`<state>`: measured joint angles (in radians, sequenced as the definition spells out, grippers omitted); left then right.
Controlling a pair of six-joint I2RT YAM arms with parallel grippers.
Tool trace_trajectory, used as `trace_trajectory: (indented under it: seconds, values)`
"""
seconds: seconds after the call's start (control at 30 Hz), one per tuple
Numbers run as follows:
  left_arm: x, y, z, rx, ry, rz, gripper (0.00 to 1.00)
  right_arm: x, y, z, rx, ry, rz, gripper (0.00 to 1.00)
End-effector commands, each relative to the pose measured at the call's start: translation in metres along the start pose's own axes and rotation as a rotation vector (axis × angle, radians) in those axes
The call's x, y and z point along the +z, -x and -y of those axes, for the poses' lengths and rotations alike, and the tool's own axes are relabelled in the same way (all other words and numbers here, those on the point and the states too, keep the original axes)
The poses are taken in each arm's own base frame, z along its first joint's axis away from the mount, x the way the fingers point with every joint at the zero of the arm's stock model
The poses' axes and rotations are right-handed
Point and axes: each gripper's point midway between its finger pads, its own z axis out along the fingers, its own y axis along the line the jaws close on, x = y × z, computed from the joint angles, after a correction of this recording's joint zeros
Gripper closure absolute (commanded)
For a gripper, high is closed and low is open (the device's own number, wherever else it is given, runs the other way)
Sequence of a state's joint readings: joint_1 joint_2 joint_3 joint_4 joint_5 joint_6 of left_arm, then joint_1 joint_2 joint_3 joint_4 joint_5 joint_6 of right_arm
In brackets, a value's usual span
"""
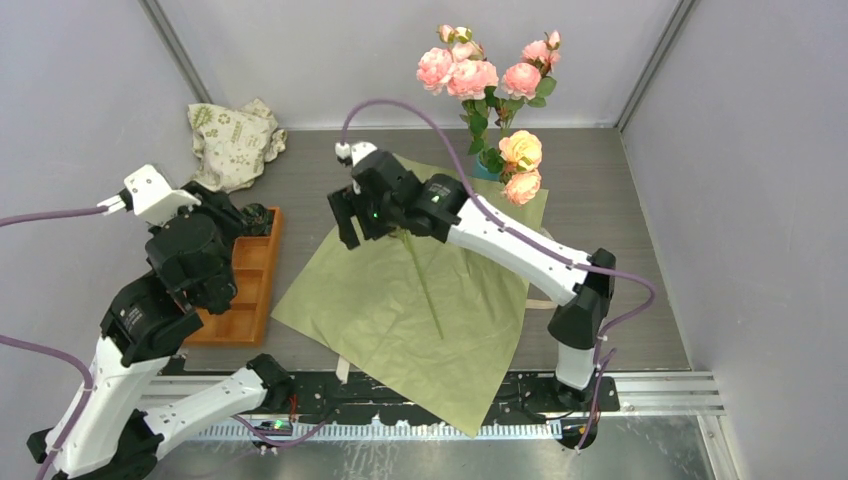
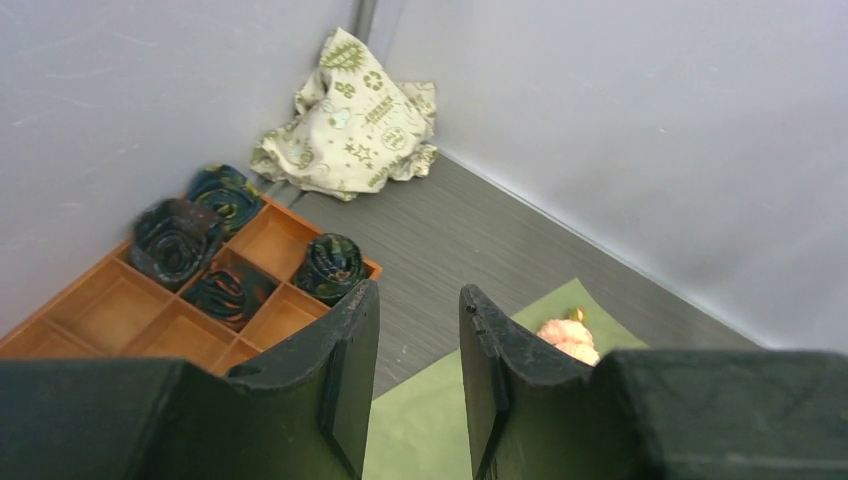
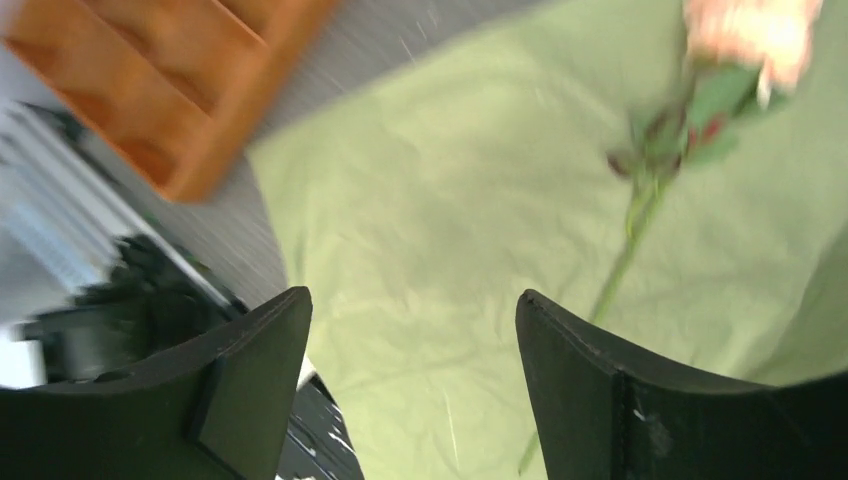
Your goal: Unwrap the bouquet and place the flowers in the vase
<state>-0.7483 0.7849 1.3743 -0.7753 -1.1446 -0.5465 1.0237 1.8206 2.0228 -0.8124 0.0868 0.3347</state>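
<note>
The right two-finger claw (image 3: pixel 410 305) hovers with jaws spread wide and empty above a crumpled olive-green paper sheet (image 1: pixel 380 310), where one long-stemmed peach rose (image 3: pixel 630 250) lies flat, untouched. Other pink and peach blooms (image 1: pixel 470 75) stand in the teal-blue cylindrical vase (image 1: pixel 487 167) at the sheet's far corner. The left claw (image 2: pixel 415 300), partly open, holds nothing beside an orange compartmented tray (image 2: pixel 110 310).

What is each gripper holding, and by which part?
Nothing. The right gripper hangs open over the flower lying on the green sheet; the left gripper is open, empty.
</note>
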Motion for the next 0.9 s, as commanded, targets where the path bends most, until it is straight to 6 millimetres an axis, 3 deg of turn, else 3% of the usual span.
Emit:
trace_trajectory:
  seconds: [0.0, 0.2, 0.3, 0.53, 0.73, 0.87]
  values:
    - [0.004, -0.003, -0.01, 0.016, 0.085, 0.026, 0.64, 0.027, -0.058, 0.031, 0.076, -0.142, -0.133, 0.22]
    - [0.006, -0.016, 0.006, 0.023, 0.031, -0.019, 0.64, 0.077, -0.112, 0.075, 0.065, -0.335, -0.263, 0.3]
    - [0.006, -0.021, 0.007, 0.028, 0.019, -0.032, 0.64, 0.098, -0.125, 0.097, 0.087, -0.399, -0.312, 0.33]
    - [0.004, -0.026, 0.007, 0.006, -0.009, -0.042, 0.64, 0.137, -0.126, 0.16, 0.172, -0.494, -0.341, 0.33]
    - [0.005, -0.032, 0.011, 0.015, -0.024, -0.053, 0.66, 0.152, -0.108, 0.187, 0.178, -0.526, -0.314, 0.32]
    - [0.007, -0.039, 0.019, 0.02, -0.044, -0.069, 0.66, 0.162, -0.108, 0.2, 0.205, -0.522, -0.321, 0.32]
